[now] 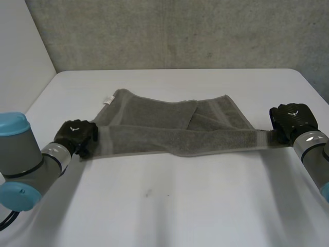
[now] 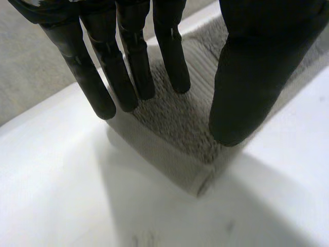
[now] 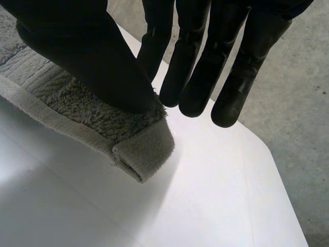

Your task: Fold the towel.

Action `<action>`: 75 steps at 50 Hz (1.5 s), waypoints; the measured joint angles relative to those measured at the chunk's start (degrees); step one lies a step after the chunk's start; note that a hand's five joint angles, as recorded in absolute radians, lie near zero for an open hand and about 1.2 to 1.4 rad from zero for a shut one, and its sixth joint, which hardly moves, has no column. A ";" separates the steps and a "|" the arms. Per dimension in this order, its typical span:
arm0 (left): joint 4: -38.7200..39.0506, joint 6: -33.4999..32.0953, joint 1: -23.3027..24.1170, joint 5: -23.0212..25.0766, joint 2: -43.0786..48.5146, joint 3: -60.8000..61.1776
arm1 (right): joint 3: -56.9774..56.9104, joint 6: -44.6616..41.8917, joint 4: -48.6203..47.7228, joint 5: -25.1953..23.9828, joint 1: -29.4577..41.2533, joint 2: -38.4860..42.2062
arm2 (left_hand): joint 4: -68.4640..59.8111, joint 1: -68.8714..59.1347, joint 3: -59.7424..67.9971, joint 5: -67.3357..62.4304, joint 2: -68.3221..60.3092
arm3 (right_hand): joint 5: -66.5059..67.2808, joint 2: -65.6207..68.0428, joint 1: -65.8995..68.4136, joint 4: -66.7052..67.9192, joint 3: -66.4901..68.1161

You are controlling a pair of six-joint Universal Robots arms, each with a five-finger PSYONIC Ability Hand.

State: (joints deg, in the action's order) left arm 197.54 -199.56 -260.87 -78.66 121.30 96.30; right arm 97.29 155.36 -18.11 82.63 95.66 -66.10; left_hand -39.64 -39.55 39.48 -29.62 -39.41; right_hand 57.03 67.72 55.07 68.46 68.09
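Tabletop (image 1: 164, 206) is white and takes up most of what I see from the head camera. On it the grey towel (image 1: 169, 128) spreads across the middle, closer to the far edge than the near one, reaching nearly from the left edge to the right edge. Its far part lies flat with one layer doubled over toward the right. Its near long edge is pulled into a straight band between my two hands.

The left arm (image 1: 31, 164) comes in from the near left corner, the right arm (image 1: 313, 149) from the right edge. My left hand (image 1: 76, 135) is at the towel's near left corner. From the left wrist I see its thumb (image 2: 257, 77) pressed onto the pile, with straight fingers (image 2: 128, 67) across from it and the corner loose beneath them. My right hand (image 1: 292, 121) has the near right corner, thumb (image 3: 77, 46) clamping the cloth against the fingers (image 3: 190, 77), with that corner raised off the tabletop. A small white label (image 1: 107, 100) sits at the towel's far left corner.
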 measured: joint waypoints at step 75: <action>-0.89 -3.06 -0.16 -0.08 2.64 -7.91 | 0.34 -0.15 -0.34 -0.01 0.15 1.42 | -11.01 -11.15 11.17 -11.30 -11.24 | 0.00 0.00 0.00 0.00 0.00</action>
State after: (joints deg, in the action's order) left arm 196.65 -202.62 -261.03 -78.74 123.94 88.39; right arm 97.63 155.22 -18.46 82.62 95.80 -64.68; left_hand -50.65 -50.69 50.65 -40.93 -50.65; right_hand 57.03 67.72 55.07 68.46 68.08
